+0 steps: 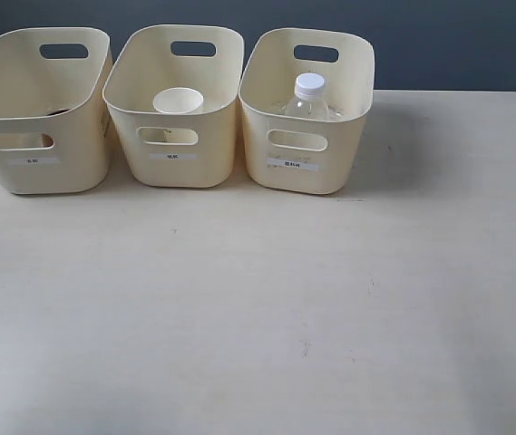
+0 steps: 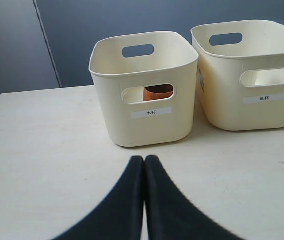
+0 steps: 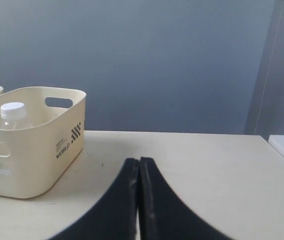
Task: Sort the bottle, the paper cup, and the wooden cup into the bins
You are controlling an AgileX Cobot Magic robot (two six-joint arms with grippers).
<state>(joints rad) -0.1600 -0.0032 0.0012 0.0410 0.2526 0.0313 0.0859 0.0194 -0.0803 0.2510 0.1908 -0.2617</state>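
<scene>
**rig_newbie:** so where's the sort at right now?

**me:** Going left to right from my remote seat. The left cream plastic bin holds the reddish-brown rounded wooden cup; I can see it best through the handle cut-out on the left wrist cam. The middle cream bin has the white tapered paper cup standing upright in it. The right cream bin has the small clear plastic bottle with the white screw cap, also upright. The pale bench in front is bare.

**rig_newbie:** and the arms?

**me:** Left claw is pinched closed on nothing, sitting short of the left bin. Right claw same deal, closed and empty, off beside the right bin. Neither shows in the overhead cam.

**rig_newbie:** so what's next?

**me:** Looks done to me, honestly. All three are binned, so I reckon the next move is just parking both arms clear.
</scene>
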